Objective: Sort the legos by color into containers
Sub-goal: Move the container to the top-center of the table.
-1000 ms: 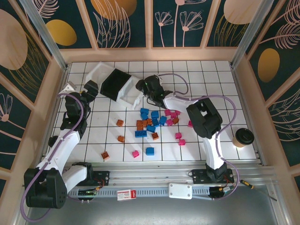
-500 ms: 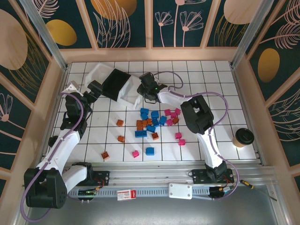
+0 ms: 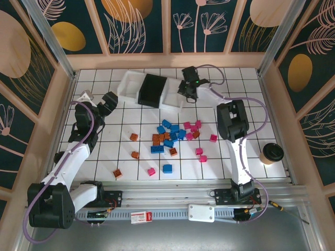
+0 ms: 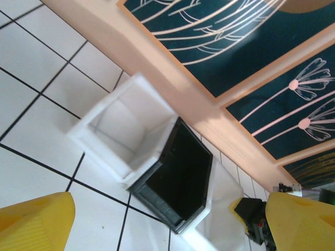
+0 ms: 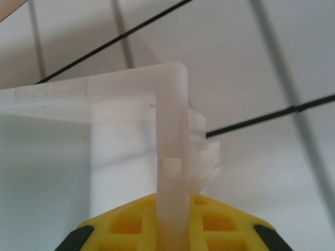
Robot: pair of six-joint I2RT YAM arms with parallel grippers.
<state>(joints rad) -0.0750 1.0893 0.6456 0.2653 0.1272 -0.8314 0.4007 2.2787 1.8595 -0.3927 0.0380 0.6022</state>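
Nearest my bases, the legos (image 3: 170, 137) lie scattered mid-worktop (image 3: 220, 167), with blue, orange-brown and pink mixed together. Farther out on my left, my left end effector (image 3: 109, 101) hangs with its fingers spread and holding nothing, aimed at the containers (image 3: 127, 84). These sit touching in a row whose long axis runs left to right near the far edge: white, then the black container (image 3: 152, 90), then the right white container (image 3: 172, 99). My right end effector (image 3: 187, 90) is at that row's right end, pinching the white wall by its corner. I judge the bricks lie back toward my bases from both end effectors. My empty left one seems freer to fetch them, because my right must let go first.
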